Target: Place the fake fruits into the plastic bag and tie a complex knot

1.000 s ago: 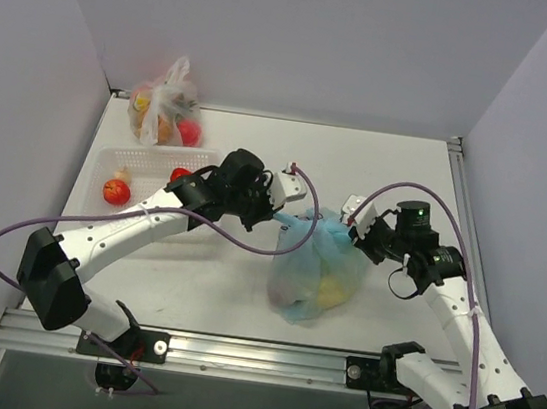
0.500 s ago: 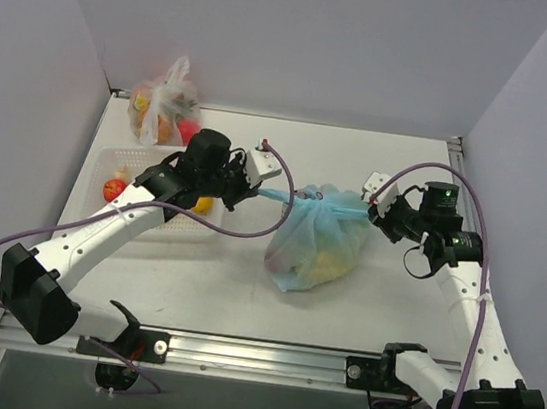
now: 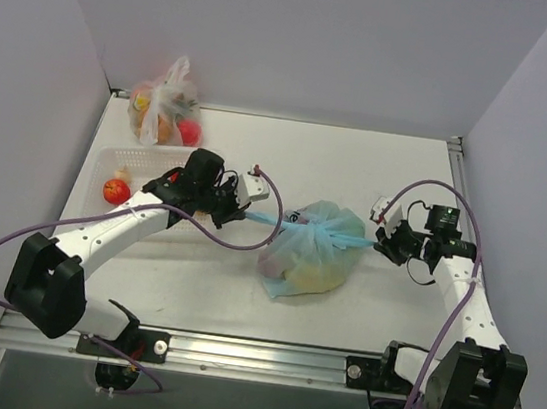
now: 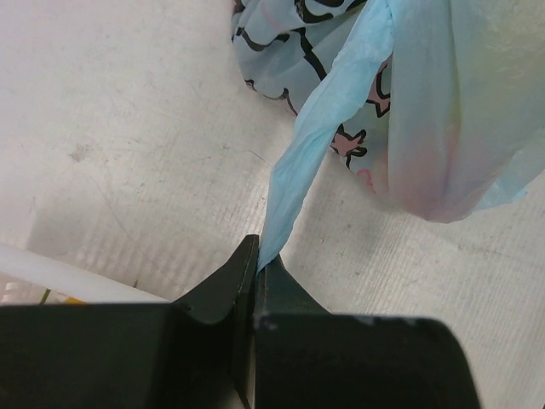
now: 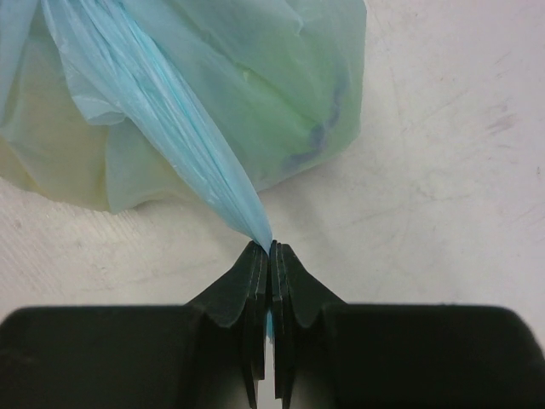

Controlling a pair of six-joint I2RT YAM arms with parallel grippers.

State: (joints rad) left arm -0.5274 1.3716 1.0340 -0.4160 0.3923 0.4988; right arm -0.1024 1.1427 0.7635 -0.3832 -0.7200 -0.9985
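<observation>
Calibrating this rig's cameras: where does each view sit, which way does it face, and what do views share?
Top external: above, behind the bases, facing down at the table; both arms show.
Left wrist: on the left arm, facing a blue handle pinched in its shut jaws.
Right wrist: likewise, right arm.
All share the plastic bag.

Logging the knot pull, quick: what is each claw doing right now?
Left claw: closed on a twisted handle of the plastic bag.
Right claw: closed on the bag's other handle.
</observation>
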